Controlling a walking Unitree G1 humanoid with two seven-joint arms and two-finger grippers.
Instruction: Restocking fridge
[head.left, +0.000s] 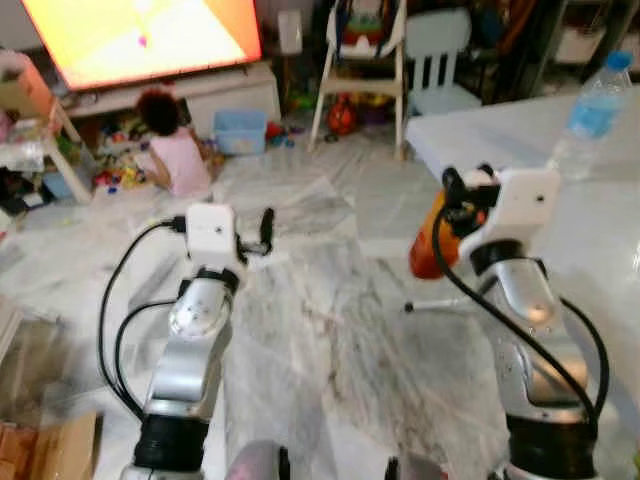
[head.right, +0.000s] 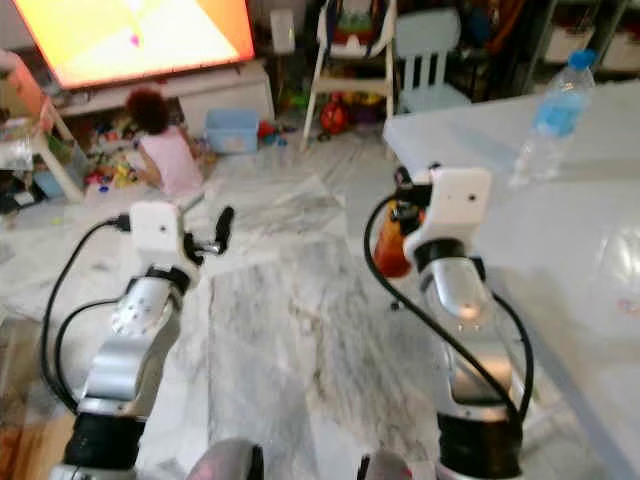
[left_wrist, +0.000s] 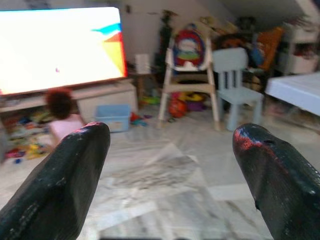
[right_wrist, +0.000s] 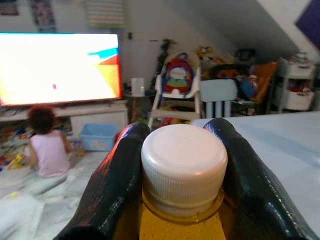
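My right gripper (right_wrist: 182, 165) is shut on an orange juice bottle (head.left: 432, 238) with a white cap (right_wrist: 184, 165); its black fingers (right_wrist: 117, 180) clamp the neck just under the cap. The bottle hangs beside the white table's left edge. My left gripper (left_wrist: 170, 170) is held out over the marble floor, open, with nothing between its fingers (left_wrist: 70, 175). A clear water bottle with a blue cap (head.left: 592, 112) stands upright on the table to the right.
A person in a pink top (head.left: 175, 150) sits on the floor ahead-left among toys, before a bright TV (head.left: 140, 35). A high chair (head.left: 362, 60), a pale blue chair (head.left: 440, 60) and a blue bin (head.left: 240, 130) stand at the back. A cardboard box (head.left: 45, 450) lies at lower left.
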